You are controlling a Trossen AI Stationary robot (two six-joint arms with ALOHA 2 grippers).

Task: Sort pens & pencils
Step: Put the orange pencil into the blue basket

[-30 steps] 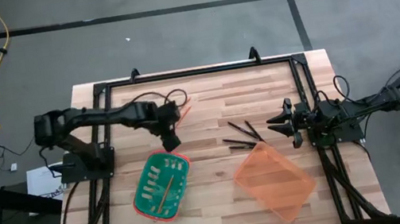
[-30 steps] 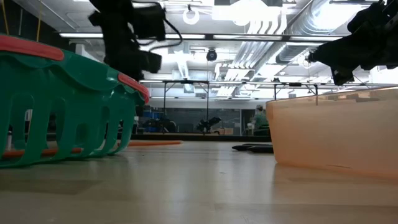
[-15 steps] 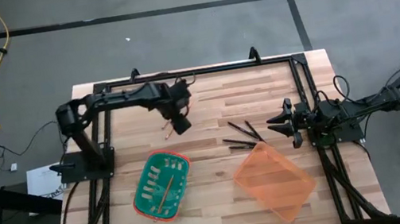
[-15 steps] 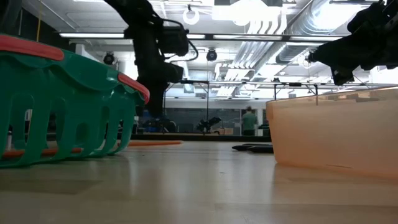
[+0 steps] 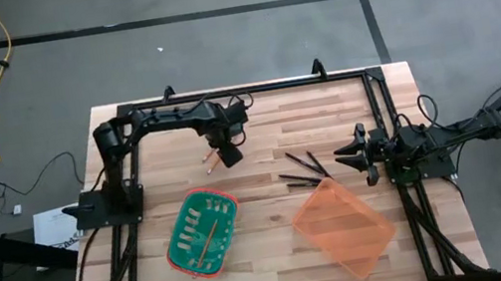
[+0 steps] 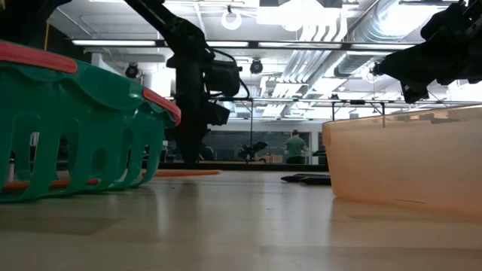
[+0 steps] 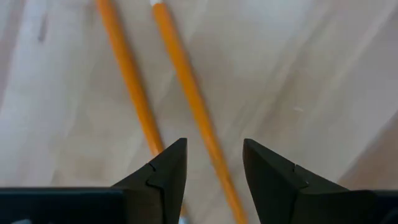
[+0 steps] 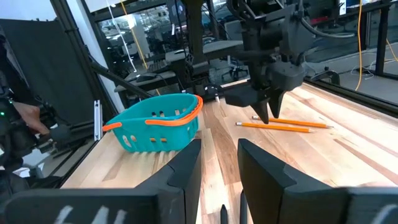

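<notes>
The rectangular translucent orange plastic bin (image 5: 343, 228) and the oval teal plastic basket with an orange rim (image 5: 203, 234) sit at the near side of the wooden tabletop (image 5: 279, 257). One long orange-yellow stick lies inside the basket.

Farther back, the short black pens (image 5: 301, 170) lie fanned on the tabletop, just beyond the bin's far corner. The right gripper (image 5: 342, 155) waits at the tabletop's right edge, beside the pens. Its fingers are parted and hold nothing, as the right wrist view shows.

Farthest back, the left gripper (image 5: 230, 156) hangs over the far left part of the tabletop. Two thin orange-yellow pencils (image 7: 189, 93) lie there side by side on the wood, close together but apart. In the left wrist view, the fingers (image 7: 163, 171) are spread and hold nothing, with one pencil running into the gap between them and the other passing under one finger. In the right wrist view, the fingertips point down just above the pencils.
</notes>
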